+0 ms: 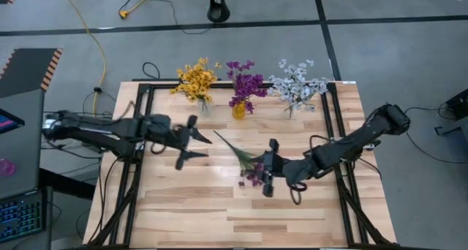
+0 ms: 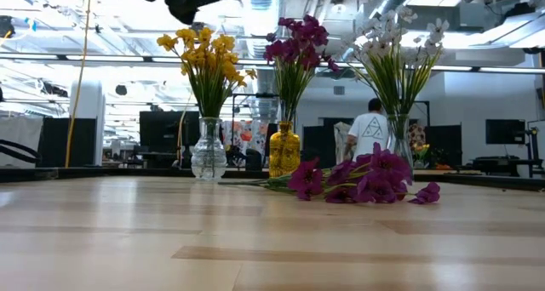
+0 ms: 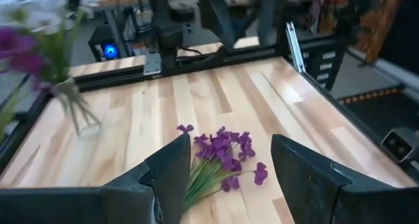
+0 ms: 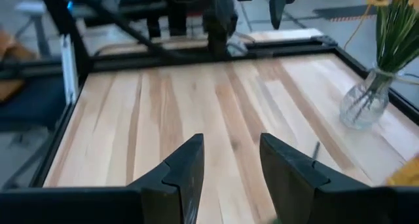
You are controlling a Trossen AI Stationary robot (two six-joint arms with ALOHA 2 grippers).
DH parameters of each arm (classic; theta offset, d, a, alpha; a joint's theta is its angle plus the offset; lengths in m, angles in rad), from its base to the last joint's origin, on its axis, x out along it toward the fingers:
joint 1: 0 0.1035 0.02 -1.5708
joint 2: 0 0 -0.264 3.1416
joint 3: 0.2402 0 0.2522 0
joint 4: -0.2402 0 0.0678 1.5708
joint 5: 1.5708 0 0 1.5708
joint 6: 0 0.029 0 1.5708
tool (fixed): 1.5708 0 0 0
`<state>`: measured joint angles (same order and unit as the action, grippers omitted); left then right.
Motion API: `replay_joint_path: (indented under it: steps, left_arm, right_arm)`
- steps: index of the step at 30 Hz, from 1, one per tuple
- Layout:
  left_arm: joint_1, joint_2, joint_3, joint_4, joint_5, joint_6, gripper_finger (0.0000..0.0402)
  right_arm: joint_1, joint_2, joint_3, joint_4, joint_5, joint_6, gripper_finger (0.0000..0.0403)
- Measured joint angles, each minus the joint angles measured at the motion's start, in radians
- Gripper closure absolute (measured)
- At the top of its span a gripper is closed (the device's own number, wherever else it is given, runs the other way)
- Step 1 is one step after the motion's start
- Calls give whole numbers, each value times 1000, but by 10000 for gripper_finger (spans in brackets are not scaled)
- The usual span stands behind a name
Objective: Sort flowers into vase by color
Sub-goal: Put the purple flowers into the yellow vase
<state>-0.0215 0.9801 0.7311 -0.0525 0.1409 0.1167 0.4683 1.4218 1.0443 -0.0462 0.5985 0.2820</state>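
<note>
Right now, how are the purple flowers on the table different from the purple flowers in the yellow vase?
The loose purple sprig lies flat on the wooden table, while the purple bunch stands upright. The loose sprig sits mid-table beside the right gripper; the bunch is in the yellow vase in the back row, between the yellow and white bunches. Both have the same purple blossoms on green stems.

Loose purple sprig [image 1: 247, 167] lying flat on the wooden table, near its middle; green stem toward the vases, blossoms away from them. Along the table's far edge, three upright bunches in vases: yellow flowers [image 1: 195, 80] in clear glass, purple flowers [image 1: 246, 82] in amber, pale bluish-white flowers [image 1: 296, 84] in clear glass.
</note>
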Motion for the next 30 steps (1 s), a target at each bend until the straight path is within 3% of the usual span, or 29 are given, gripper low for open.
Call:
replay_joint_path:
  steps: [6, 13, 23, 30]
  left_arm:
    - [-71, 200, 56, 61, -77, 40, 200]
    - [-88, 462, 200, 44, -85, 98, 200]
    - [-88, 816, 496, -255, -153, 249, 200]
    - [-88, 987, 674, -444, -257, 360, 200]
  right_arm:
    - [45, -95, 0, -189, 0, 35, 227]
    - [58, -144, 0, -354, 0, 127, 227]
    - [58, -141, 0, -497, 0, 232, 227]
    - [58, -141, 0, -503, 0, 242, 227]
